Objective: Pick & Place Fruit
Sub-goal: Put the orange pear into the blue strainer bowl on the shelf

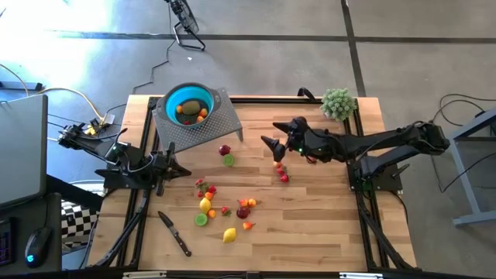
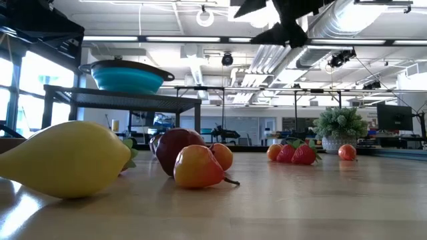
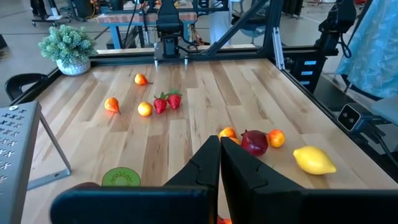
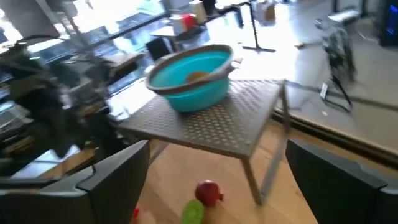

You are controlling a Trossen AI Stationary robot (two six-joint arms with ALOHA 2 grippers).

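Fruit (image 1: 225, 209) lies scattered over the wooden table (image 1: 310, 232), most of it in a loose cluster toward the front middle: a yellow lemon (image 1: 229, 235), a kiwi half (image 1: 201, 220), a maroon piece (image 1: 243, 211), and small red and orange bits around them. A dark maroon pomegranate (image 1: 225, 150) and a second kiwi half (image 1: 229, 160) sit just in front of the perforated metal stand (image 1: 221, 116). Two or three small red pieces (image 1: 282, 173) lie apart, to the right of centre.

On the stand rests a teal bowl (image 1: 187, 103), and the high view shows a few fruits already inside it, green, orange and red ones pressed toward one side. The low view sees only the outside of the bowl (image 2: 128, 75), not its contents, but it brings the lemon (image 2: 67, 159), an orange-red pear (image 2: 199, 167) and distant strawberries (image 2: 297, 153) close. The right wrist view shows the bowl (image 4: 191, 76) with something orange-brown inside, and the pomegranate (image 4: 208, 192) below the stand.

The right hand (image 1: 271, 145) hangs above the table with its fingers spread wide and nothing between them; the red pieces lie just beside and below it, the pomegranate a little farther toward the stand. The left hand (image 1: 180, 167) rests at the table's left side, fingers pressed together and empty, as its own wrist view (image 3: 220, 158) confirms; the front cluster lies near it. A black-handled knife (image 1: 174, 233) lies at the front left, and a fuzzy green plant ball (image 1: 338, 102) sits at the far right corner.
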